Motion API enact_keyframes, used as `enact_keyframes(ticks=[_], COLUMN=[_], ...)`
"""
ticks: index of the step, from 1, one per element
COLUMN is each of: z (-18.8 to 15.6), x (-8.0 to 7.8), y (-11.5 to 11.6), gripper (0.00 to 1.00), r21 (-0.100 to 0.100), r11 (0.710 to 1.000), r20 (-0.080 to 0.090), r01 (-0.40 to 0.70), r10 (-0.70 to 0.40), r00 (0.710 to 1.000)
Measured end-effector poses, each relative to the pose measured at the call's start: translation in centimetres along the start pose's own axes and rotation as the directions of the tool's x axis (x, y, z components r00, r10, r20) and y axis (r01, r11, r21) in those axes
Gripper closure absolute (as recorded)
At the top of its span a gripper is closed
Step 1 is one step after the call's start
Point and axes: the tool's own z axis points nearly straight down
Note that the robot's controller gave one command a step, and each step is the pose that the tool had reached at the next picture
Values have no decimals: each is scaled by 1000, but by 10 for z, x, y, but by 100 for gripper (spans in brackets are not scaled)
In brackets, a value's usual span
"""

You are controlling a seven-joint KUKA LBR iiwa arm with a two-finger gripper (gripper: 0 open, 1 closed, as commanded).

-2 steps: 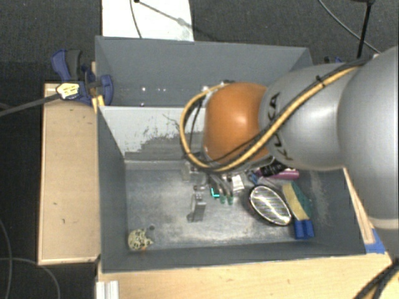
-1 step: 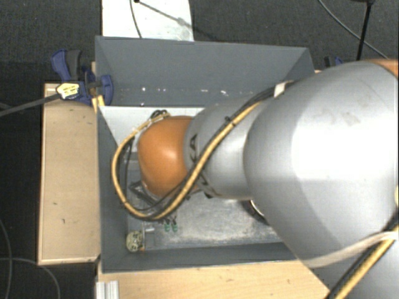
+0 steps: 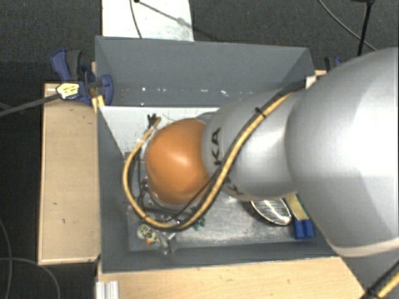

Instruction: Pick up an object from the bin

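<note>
The silver arm (image 3: 324, 148) is closest to the camera. It fills the right of the frame and slopes down towards the lower left. At its tip the orange cover (image 3: 177, 161) sits in the centre-left of the frame, with a yellowish cable (image 3: 240, 145) looped round it.

Under the cover, the dark works of the end effector (image 3: 154, 224) reach down close to the floor in the lower-left corner of the bin (image 3: 206, 67). The cover hides whether the end effector is spread, pressed together, or pinching anything, so I cannot tell its state.

A small speckled thing (image 3: 147, 232), greenish with a touch of orange, lies on the bin floor just beside the end effector, on its lower-left side. It is too small to make out its kind or its long axis. By position it is the likeliest candidate for the pick. If so, the coming move depends on a slight offset towards the lower left of the frame, not on any reach across the bin.

Further right, and well apart from the end effector, three more things lie partly under the arm. They are a round ribbed metal thing (image 3: 272, 210), a pale stick (image 3: 298, 205) and a blue block (image 3: 302, 230), the last two touching or nearly so. Farthest off, the grey back wall of the bin rises across the upper middle of the frame.
</note>
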Motion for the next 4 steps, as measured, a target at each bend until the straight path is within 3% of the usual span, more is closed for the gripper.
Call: enact_keyframes(ticks=[1, 2, 3, 4], z=[-1, 31, 31, 30], x=[4, -31, -4, -5], y=[-2, -19, -24, -23], gripper=[0, 0, 0, 100], r21=[2, 2, 0, 0], r11=[866, 778, 665, 668], r20=[5, -1, 1, 3], r01=[500, 628, 747, 744], r10=[-500, -628, -747, -744], r00=[866, 778, 665, 668])
